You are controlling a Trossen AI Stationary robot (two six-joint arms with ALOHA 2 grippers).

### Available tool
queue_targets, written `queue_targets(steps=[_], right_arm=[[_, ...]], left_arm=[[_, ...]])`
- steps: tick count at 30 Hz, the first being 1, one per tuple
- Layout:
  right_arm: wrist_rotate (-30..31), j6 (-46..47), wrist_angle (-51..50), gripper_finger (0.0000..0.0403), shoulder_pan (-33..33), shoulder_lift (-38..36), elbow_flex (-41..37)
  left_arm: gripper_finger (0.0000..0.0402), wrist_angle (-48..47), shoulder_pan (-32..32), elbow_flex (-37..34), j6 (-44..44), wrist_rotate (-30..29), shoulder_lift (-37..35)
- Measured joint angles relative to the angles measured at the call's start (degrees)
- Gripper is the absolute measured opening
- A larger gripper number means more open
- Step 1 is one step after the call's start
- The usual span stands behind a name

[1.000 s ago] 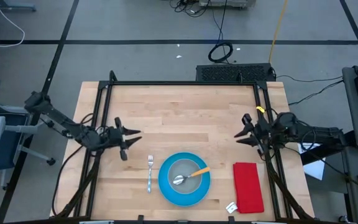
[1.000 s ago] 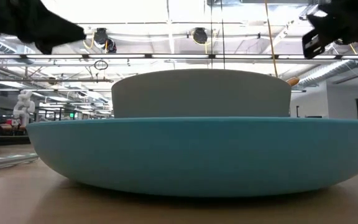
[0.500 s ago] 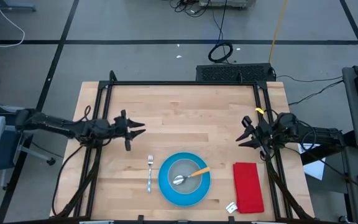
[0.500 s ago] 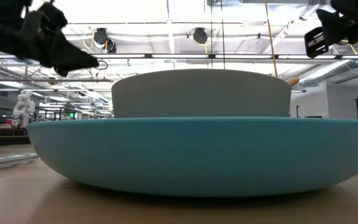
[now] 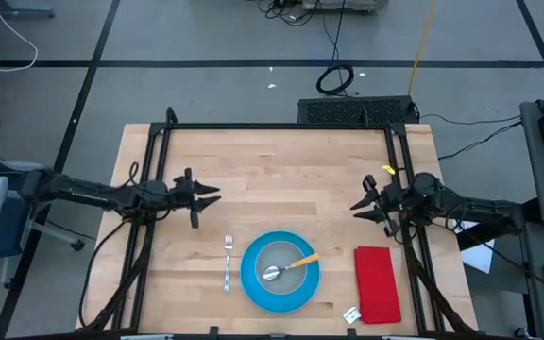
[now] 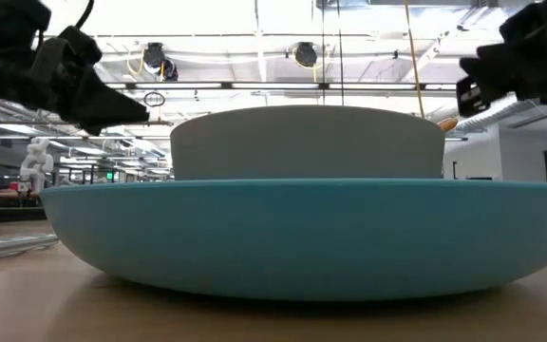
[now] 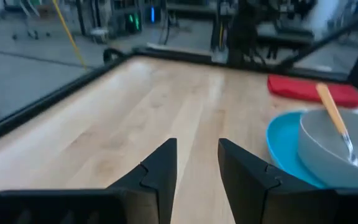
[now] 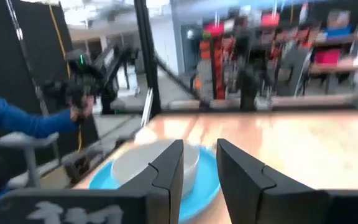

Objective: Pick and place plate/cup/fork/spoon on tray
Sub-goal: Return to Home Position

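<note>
The left end effector point(image 5: 208, 196) hangs over the counter point(image 5: 281, 161) with its two fingers a little apart and nothing between them. The right end effector point(image 5: 358, 210) hangs over the other side, fingers also a little apart, holding nothing. Between them, near the front edge, sits the plate point(image 5: 249, 276). The cup point(image 5: 277, 253) sits in the middle of the plate. The spoon point(image 5: 292, 264) lies in the cup with its handle poking over the rim. The fork point(image 5: 228, 262) lies on the wood just beside the plate, on the left arm's side. A red cloth point(image 5: 377, 283) lies on the right arm's side. I see no tray. If an arm dips low on its way home, it could bump the fork or the spoon handle and push things crooked. A black frame point(image 5: 281, 126) runs round the counter and both arms reach over its sides, so a wide swing could hit it. The back half of the counter has lots of open wood.
</note>
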Motion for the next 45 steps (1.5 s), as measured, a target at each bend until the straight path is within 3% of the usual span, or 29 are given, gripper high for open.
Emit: queue_targets(steps=[3, 16, 25, 27, 30, 34, 45], right_arm=[[0.0, 1.2, 3.3, 0.0084, -0.9, 0.0, -2.2], [-4.3, 0.6, -2.3, 0.0084, -4.3, 0.0, -2.1], [-4.2, -2.8, -0.9, 0.0084, -4.4, 0.0, -2.2], [-2.7, -6.1, -0.7, 0.0084, -4.4, 0.0, -2.2], [4.7, -11.5, -0.5, 0.0084, -4.4, 0.0, -2.2], [12.0, -12.2, -2.8, 0.0084, -4.4, 0.1, -2.2], [13.5, -12.2, -4.8, 0.0084, -4.4, 0.1, -2.3]], left_arm=[[0.0122, 6.6, 1.7, -4.4, -0.6, 1.6, -0.1], [0.0122, 4.3, 3.8, -4.4, -1.3, 5.1, 0.0], [0.0122, 4.3, 3.8, -4.4, 2.5, -4.0, 0.0], [0.0122, 4.3, 3.8, -4.4, 2.5, -4.3, 0.0], [0.0122, 4.2, 3.8, -4.4, 2.2, -4.3, 0.0], [0.0122, 4.2, 3.8, -4.4, -1.8, -4.2, 0.0], [0.0122, 4.2, 3.8, -4.4, -4.4, -4.1, 0.0]])
